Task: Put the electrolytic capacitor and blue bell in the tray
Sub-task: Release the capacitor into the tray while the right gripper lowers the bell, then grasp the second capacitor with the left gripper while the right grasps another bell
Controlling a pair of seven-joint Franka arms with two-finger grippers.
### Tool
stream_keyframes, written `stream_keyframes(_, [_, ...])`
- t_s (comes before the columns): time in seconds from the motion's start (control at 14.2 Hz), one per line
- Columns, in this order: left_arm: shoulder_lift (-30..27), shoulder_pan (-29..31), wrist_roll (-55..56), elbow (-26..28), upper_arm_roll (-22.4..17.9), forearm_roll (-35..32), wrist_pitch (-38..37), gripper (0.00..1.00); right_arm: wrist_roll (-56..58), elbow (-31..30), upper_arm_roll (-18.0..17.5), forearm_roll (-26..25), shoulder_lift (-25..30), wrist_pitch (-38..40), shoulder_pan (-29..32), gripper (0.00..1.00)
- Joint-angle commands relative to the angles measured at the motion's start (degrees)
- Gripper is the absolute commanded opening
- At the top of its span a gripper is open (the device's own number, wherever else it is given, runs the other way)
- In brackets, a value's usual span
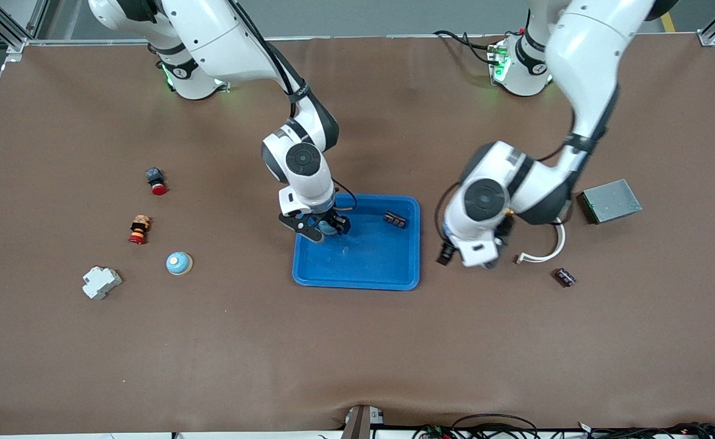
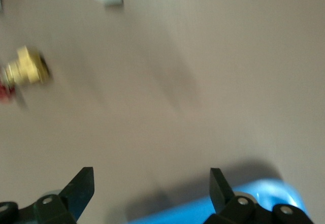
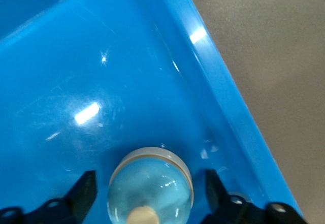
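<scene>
The bright blue tray (image 1: 369, 262) lies mid-table. One blue bell (image 3: 150, 188) rests in the tray's corner toward the right arm's end, between the spread fingers of my right gripper (image 3: 150, 176), with a gap on each side; it shows partly under the gripper (image 1: 323, 227). A dark electrolytic capacitor (image 1: 395, 219) lies in the tray by its rim toward the left arm's end. My left gripper (image 2: 151, 173) is open and empty over bare table just beside the tray (image 2: 254, 198). A second capacitor (image 1: 565, 277) and a second blue bell (image 1: 178, 263) lie on the table.
Toward the right arm's end lie a red push-button (image 1: 156, 181), an orange-and-red part (image 1: 139, 230) and a white block (image 1: 101, 282). Toward the left arm's end sit a grey metal plate (image 1: 610, 201) and a curved white strip (image 1: 546, 253).
</scene>
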State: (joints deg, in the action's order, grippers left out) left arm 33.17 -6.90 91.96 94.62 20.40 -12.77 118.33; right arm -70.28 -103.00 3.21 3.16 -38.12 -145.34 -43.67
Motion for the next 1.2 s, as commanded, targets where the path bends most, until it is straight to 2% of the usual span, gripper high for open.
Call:
stream_keyframes(0.0, [-0.9,6.9,-10.3,1.2,0.5,-1.6,-0.5,1.0,-0.2,6.6,0.8,-1.0,-0.6,8.9,-0.3,1.0])
stream_keyframes(0.14, [-0.8,11.2,-18.1,1.1,0.5,-1.6,-0.4,1.0,0.3,12.4,0.7,-1.7,-0.6,18.3,0.1,1.0])
stream_keyframes(0.28, [-0.1,14.4,-24.2,0.9,0.5,-3.0,0.6,1.0,2.4,15.4,0.7,-1.7,-0.4,22.6,1.1,1.0])
stream_keyframes(0.49, [3.3,19.9,-32.2,0.7,0.5,-9.3,6.7,1.0,15.2,16.1,0.8,-1.7,1.1,26.1,5.2,1.0])
stream_keyframes(0.64, [5.4,22.1,-36.9,0.7,0.5,-11.4,10.7,0.99,25.1,15.8,0.8,-1.6,3.0,27.5,10.4,1.0])
stream_keyframes(0.78, [7.4,22.3,-39.5,-1.5,0.3,-11.9,11.6,0.94,32.6,15.5,0.8,-1.6,3.9,27.3,14.2,1.0])
stream_keyframes(0.99, [8.7,22.5,-39.8,-1.5,-0.4,-12.0,11.6,0.87,40.2,13.9,0.8,-2.2,4.6,27.1,18.9,1.0])
stream_keyframes(1.13, [9.1,23.2,-40.7,-1.2,-0.4,-12.2,11.6,0.74,43.7,11.3,0.8,-4.3,5.5,26.0,20.7,1.0])
